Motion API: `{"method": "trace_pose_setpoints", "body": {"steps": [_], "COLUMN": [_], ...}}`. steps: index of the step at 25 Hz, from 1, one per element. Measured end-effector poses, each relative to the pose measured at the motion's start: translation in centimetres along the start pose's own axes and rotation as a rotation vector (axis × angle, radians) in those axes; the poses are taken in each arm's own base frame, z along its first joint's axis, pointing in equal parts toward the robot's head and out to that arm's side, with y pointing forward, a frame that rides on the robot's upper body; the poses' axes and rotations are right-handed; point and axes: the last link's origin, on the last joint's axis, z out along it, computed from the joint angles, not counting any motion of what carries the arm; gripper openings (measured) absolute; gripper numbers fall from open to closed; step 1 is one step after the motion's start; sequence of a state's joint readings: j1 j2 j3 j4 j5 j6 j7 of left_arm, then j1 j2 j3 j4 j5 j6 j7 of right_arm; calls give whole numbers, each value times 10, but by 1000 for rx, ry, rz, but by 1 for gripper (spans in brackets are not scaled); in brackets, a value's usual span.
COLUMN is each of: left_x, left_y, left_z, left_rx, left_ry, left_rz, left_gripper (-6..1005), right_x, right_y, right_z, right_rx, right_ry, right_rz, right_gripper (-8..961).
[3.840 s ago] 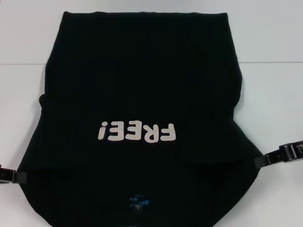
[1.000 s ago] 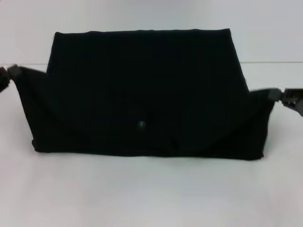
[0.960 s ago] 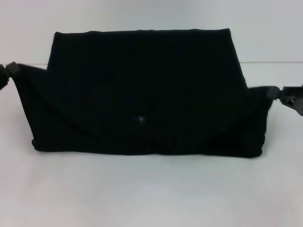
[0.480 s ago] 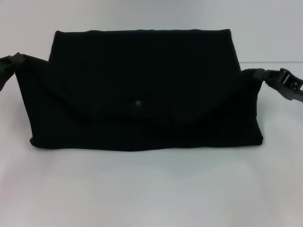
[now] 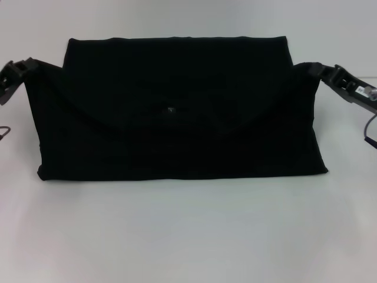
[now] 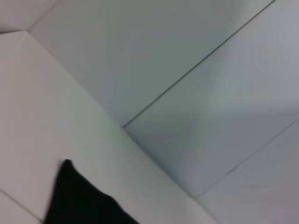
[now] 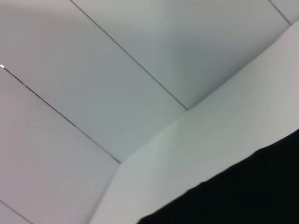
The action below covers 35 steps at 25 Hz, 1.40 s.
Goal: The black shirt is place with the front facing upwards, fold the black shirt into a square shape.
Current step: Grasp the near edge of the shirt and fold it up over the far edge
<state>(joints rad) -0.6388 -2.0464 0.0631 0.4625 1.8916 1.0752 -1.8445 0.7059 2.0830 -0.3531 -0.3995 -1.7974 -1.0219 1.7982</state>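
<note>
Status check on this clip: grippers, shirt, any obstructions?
Left gripper and right gripper shut on black shirt corners. Shirt folded over, lettering hidden. Nothing in the way.

lettering: hidden inside the folded shirt (image 5: 177,112)
left gripper (image 5: 25,66): cut by frame edge
right gripper (image 5: 321,69): fingers buried in cloth

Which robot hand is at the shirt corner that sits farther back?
The left gripper. Its corner of the black shirt reaches a bit farther back on the table than the corner at the right gripper.
</note>
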Motion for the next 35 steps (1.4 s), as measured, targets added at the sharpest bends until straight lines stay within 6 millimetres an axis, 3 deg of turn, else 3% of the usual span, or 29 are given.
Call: {"method": "trace_pose_setpoints", "body": {"steps": [11, 21, 22, 27, 30, 32, 35], "left_x": [-27, -40, -40, -42, -38, -33, -26], "left_y": [-4, 3, 3, -5, -14, -19, -22], "left_z": [27, 35, 35, 28, 16, 5, -11], "left_rx": [164, 151, 153, 171, 176, 158, 120], "left_ry": [-24, -27, -27, -20, -8, -19, -75], "left_rz": [138, 215, 216, 193, 140, 101, 63], "left_gripper": [62, 70, 71, 283, 527, 570, 634], "right_x": [14, 21, 21, 23, 25, 28, 34], "right_y": [-5, -1, -1, -6, -4, 1, 10], "right_z": [28, 36, 35, 27, 19, 12, 1], "right_rx": [155, 156, 156, 149, 85, 20, -91], "right_ry": [36, 58, 58, 30, 27, 32, 80], "right_rz": [-148, -273, -271, -224, -212, -218, -270], "right_gripper": [102, 126, 166, 366, 517, 617, 692]}}
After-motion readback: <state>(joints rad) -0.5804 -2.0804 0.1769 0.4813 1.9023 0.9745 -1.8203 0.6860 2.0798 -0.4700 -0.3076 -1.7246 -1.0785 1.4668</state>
